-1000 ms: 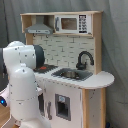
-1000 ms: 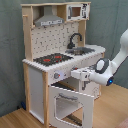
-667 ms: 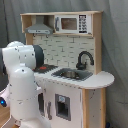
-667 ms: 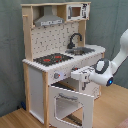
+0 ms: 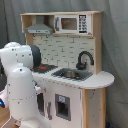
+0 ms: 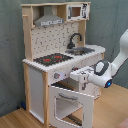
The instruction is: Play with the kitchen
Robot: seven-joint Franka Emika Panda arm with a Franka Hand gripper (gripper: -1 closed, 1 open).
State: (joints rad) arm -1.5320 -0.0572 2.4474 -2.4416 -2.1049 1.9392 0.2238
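Kitchen (image 6: 55, 60) stands on the floor against the grey backdrop, its oven door (image 6: 70, 102) swung open, the arm's tool (image 6: 86, 76) reaching at the front panel beneath the stove, its fingers' state impossible to tell

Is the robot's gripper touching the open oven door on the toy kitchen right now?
Cannot tell. In the second exterior view the gripper sits just above the open oven door, but its tip blends into the white panels. In the first exterior view the arm hides it.

Grey curtain backdrop (image 5: 115, 45), wooden floor (image 6: 15, 119)
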